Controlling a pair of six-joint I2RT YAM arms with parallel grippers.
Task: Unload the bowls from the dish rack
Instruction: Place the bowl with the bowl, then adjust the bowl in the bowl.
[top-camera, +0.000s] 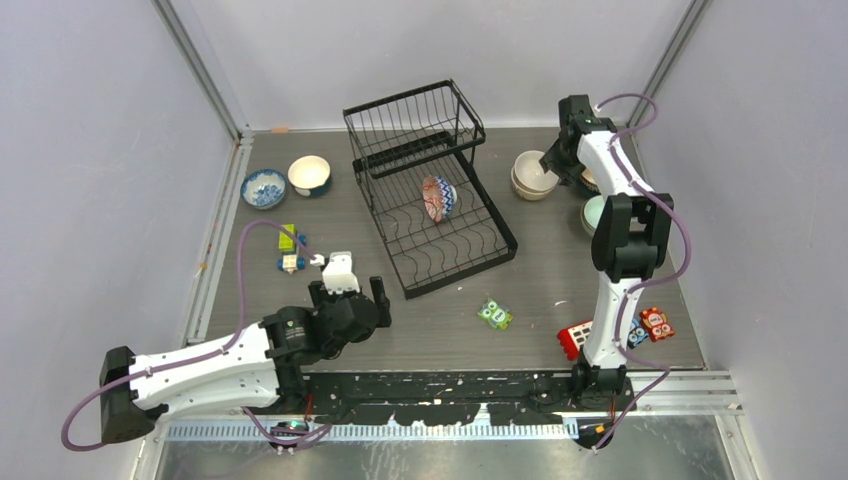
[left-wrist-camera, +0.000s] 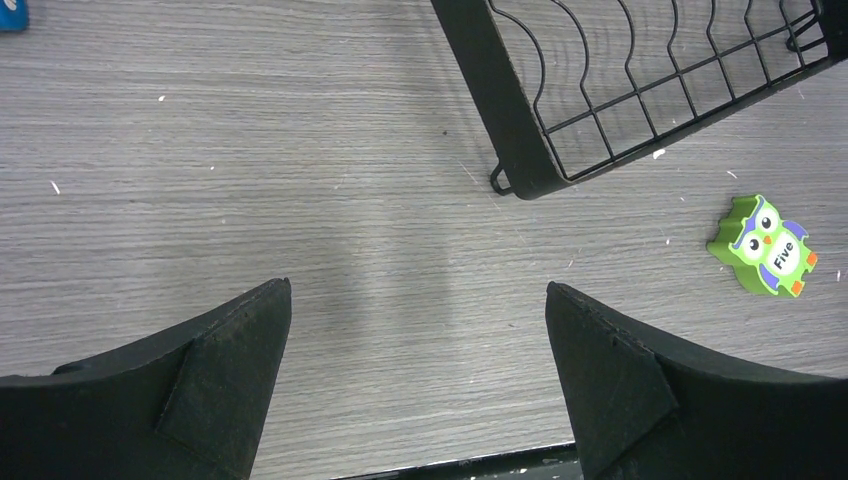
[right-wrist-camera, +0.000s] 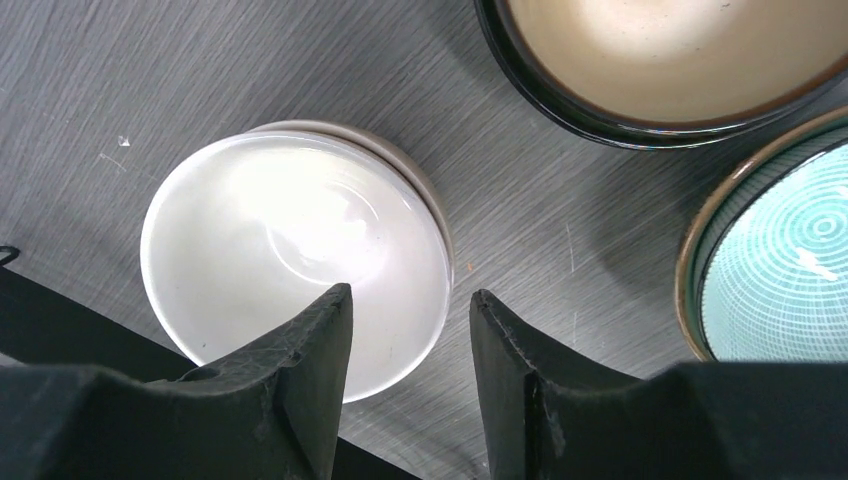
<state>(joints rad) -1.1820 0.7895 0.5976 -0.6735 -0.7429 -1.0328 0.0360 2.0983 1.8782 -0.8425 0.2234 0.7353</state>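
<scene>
Blue-patterned bowl (top-camera: 264, 187) and cream bowl (top-camera: 309, 175) upper left, on table (top-camera: 560, 270). Lower left, left gripper (left-wrist-camera: 418, 290) spread wide, empty. Centre, rack (top-camera: 455, 277) with one red bowl (top-camera: 438, 198) on edge in lower tray. Right of it, stacked pale bowls (top-camera: 533, 175) under right gripper (right-wrist-camera: 410, 295), narrowly parted astride top rim. Mint bowl (top-camera: 593, 212) far right.

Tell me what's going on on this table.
A two-armed robot is clearing bowls out of a black wire dish rack. One reddish patterned bowl is left, standing on edge in the lower tray. The right gripper is open over a cream bowl on the table right of the rack, fingers either side of its rim. The left gripper hangs wide open over bare table near the rack's corner, holding nothing. Other bowls sit on the table at both sides.
</scene>
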